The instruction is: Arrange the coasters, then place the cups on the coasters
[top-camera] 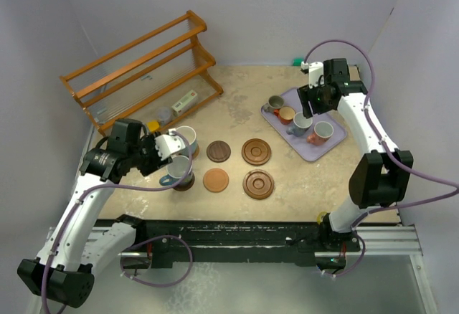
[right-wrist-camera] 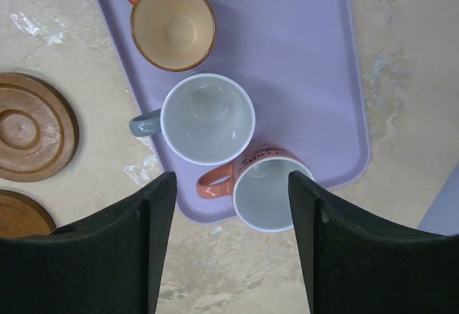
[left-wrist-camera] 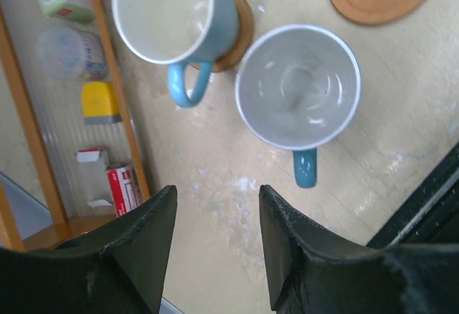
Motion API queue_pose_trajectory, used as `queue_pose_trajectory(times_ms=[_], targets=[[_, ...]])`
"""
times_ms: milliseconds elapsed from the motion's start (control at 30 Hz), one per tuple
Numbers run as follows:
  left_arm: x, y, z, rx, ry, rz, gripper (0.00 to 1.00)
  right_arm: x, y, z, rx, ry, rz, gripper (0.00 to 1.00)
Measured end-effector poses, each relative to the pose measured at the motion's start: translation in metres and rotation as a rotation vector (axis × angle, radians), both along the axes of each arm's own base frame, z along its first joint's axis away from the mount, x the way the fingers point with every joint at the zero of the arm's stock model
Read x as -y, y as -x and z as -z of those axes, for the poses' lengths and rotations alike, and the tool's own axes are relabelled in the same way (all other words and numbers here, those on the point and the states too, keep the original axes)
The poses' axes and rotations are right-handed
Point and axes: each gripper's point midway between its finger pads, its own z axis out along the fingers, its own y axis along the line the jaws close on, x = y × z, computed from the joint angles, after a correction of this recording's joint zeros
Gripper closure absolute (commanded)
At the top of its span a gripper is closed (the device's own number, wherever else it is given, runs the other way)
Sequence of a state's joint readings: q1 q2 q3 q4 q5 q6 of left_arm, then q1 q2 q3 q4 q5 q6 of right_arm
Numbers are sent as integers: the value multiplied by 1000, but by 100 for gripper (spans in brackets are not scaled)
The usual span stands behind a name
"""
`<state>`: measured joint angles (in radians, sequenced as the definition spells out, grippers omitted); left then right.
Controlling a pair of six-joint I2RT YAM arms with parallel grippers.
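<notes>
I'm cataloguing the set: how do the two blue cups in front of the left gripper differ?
The farther cup is pale blue, the nearer cup a deeper teal blue. The farther cup sits on a tan coaster, the nearer cup on a dark brown coaster. Both stand upright, empty, pale inside.

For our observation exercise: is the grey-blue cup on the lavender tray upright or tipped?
Upright: the grey-blue cup shows its round rim and empty bottom from above, standing on the tray.

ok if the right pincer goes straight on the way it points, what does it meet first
Most likely the grey-blue cup on the lavender tray, right ahead of the right pincer; depth is unclear.
</notes>
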<state>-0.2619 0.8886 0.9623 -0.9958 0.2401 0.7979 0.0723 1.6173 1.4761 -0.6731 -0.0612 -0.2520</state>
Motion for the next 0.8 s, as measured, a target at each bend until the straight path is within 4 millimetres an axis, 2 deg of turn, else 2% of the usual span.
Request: queue_pose_trajectory(times_ms=[167,300,533,800], targets=[[7,-21,-20,61,69,-73,52,12,-10,11,-44,12,15,35],[12,-36,-26,76,117,-127,50,17,-21,17,-69,20,16,38],[17,-48,-33,101,179,-182,47,17,-29,40,-145,22,-5,46],[20,-54,-39,122,213,-203,46,15,-27,63,-232,18,-38,56]])
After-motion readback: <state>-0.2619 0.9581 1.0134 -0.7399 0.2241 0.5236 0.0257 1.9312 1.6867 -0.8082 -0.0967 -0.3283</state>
